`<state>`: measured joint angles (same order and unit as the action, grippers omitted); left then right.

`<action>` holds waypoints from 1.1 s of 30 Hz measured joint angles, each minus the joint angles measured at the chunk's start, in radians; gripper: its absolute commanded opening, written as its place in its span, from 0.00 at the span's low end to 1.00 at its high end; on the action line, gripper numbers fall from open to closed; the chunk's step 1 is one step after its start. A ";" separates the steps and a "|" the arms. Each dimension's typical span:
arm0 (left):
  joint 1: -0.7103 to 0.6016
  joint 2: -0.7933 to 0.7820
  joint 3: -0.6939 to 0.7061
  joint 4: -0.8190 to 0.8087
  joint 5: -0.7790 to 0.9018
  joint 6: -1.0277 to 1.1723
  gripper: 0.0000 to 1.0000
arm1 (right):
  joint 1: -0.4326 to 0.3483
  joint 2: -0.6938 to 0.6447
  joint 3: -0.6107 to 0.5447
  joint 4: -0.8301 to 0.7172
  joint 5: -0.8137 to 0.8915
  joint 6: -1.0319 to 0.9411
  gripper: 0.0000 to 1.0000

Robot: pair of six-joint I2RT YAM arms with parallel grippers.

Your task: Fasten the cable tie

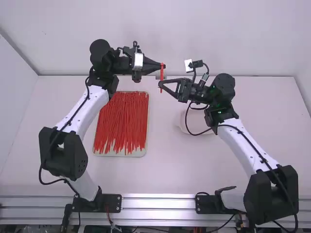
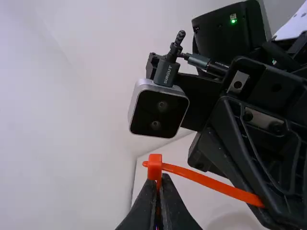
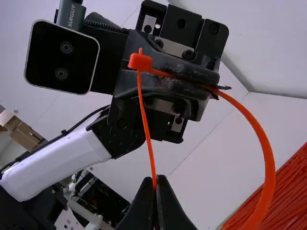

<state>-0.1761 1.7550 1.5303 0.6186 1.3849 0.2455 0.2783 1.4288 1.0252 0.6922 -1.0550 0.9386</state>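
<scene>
Up off the counter (image 1: 165, 160), we see one red cable tie (image 1: 162, 74) held in the air between the two arms. In the high view it sits just past the far right corner of the tray (image 1: 120, 154). The left jaws are pinched tight on the cable tie (image 2: 154, 166) right at its square head, and the strap runs off from there toward the right arm. The right jaws are closed on the thin strap (image 3: 147, 129), with the head a little way off against the left jaws. A second length of the strap comes out from between the left jaws and bends round in a wide curve. We cannot tell whether the strap's end passes through the head. The tray holds a thick spread of spare ties (image 1: 122, 121), also red.
</scene>
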 measured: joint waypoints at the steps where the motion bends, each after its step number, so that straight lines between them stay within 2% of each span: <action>1: 0.000 0.000 0.000 0.000 0.003 0.001 0.02 | 0.000 0.000 0.000 0.000 0.000 0.004 0.00; 16: -0.001 0.000 -0.002 -0.038 0.010 0.018 0.02 | 0.000 0.000 0.000 0.063 0.011 0.092 0.00; 23: -0.007 0.000 -0.052 -0.059 0.011 0.076 0.02 | 0.000 0.000 0.000 0.050 0.031 0.126 0.00; 33: -0.016 0.000 -0.053 -0.002 0.018 0.089 0.02 | -0.008 0.000 0.000 0.048 0.028 0.154 0.00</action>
<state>-0.1921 1.7550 1.4776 0.6170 1.4033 0.3347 0.2699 1.4288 1.0252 0.7403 -1.0267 1.0924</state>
